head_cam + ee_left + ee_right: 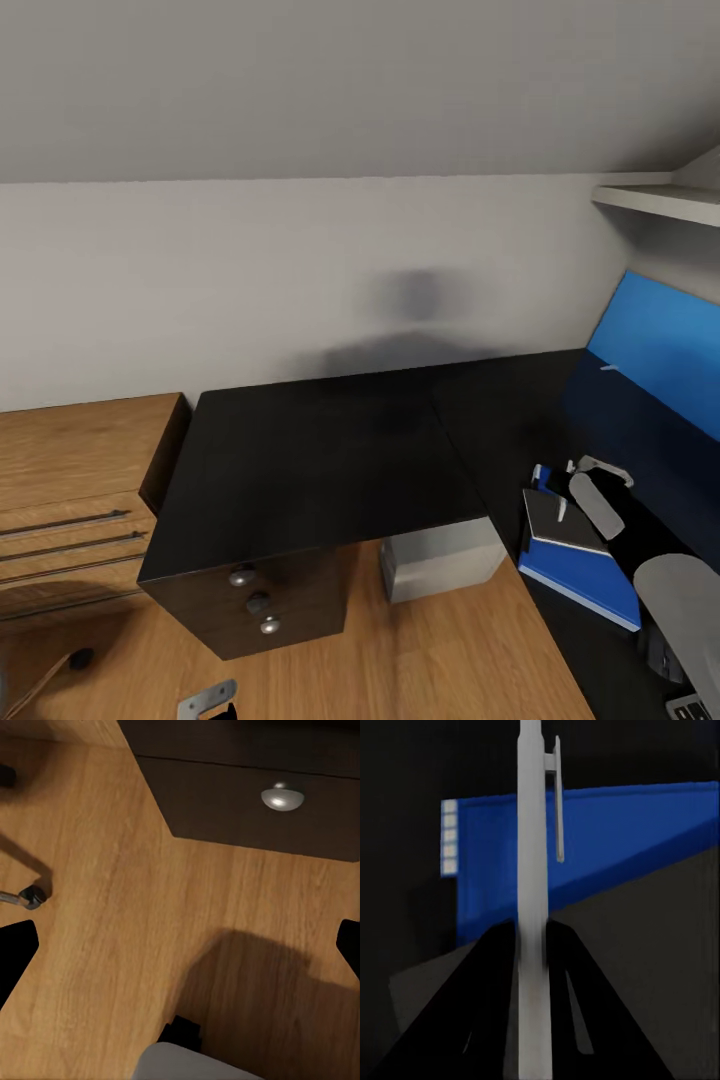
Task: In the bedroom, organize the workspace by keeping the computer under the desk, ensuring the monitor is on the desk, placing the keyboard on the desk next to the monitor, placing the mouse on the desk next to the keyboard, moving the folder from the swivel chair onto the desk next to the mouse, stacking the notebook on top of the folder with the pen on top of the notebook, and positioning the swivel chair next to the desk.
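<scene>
The blue folder [585,585] lies on the right wing of the black desk [320,460], and the grey notebook [560,522] rests on top of it. My right gripper [572,497] hovers over the notebook, shut on the light grey pen [561,509]. In the right wrist view the pen [534,855] stands between the black fingers [472,1005], above the folder [615,840] and the notebook [660,952]. The grey-white computer [440,560] stands under the desk. My left gripper [180,945] hangs open over the plank floor, low by the drawers.
Black drawers with silver knobs [258,602] front the desk's left end. A light wooden cabinet [70,490] stands to their left. A chair caster [78,659] and leg [30,896] sit on the floor nearby. The blue back panel [660,350] lines the desk's right side.
</scene>
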